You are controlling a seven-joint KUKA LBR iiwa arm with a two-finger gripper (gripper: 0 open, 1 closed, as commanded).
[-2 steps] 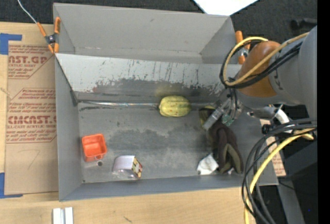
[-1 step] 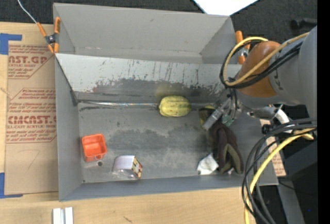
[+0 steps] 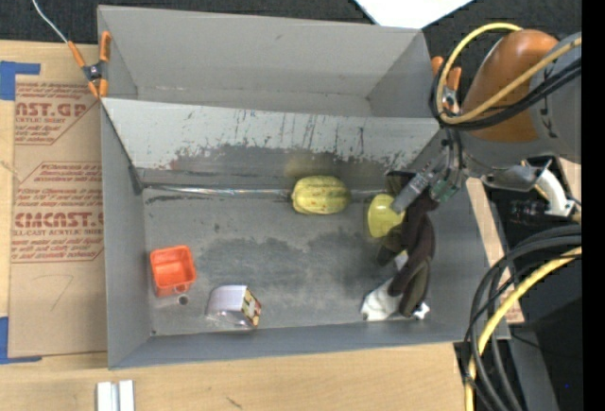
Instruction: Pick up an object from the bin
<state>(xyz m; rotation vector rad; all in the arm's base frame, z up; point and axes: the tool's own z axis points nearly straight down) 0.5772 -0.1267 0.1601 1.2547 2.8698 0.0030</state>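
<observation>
My gripper is low at the right side of the bin, near the right wall. Its tip lies against the upper right edge of a small yellow round thing. Just below the gripper lies a dark brown soft toy with white ends, stretched toward the bin's front right corner. A yellow-green oblong thing, like a lemon or a squash, rests to the left of the gripper near the back wall.
An orange cup-like block sits at the front left. Beside it lies a small pale thing with a checkered cube. The arm with its orange cover and yellow cables hangs over the bin's right rim.
</observation>
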